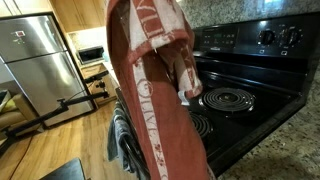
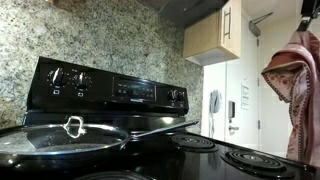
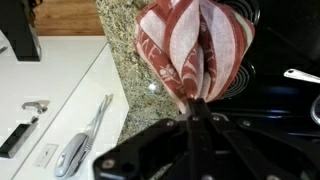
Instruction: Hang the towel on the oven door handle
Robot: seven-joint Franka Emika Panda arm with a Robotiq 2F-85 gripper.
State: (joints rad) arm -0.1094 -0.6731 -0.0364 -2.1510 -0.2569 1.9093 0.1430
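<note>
The towel [image 3: 190, 45], brick-red with white stripes, hangs bunched from my gripper [image 3: 195, 105], whose fingers are shut on its gathered edge in the wrist view. It hangs above the edge of the black stove, next to the granite counter. In an exterior view the towel [image 1: 155, 90] drapes long and close to the camera, in front of the stove. It also shows as a gathered bundle, the towel [image 2: 295, 80], at the right edge of an exterior view. A short dark stretch of what looks like the oven door handle [image 1: 130, 152] shows low beside the towel; the rest is hidden.
A grey cloth [image 1: 117, 135] hangs at the stove's front. A lidded pan [image 2: 70, 135] sits on a burner below the control panel [image 2: 120, 90]. A steel fridge [image 1: 40, 60] stands across the wood floor. A phone hangs on the white wall beside the granite counter [image 3: 125, 40].
</note>
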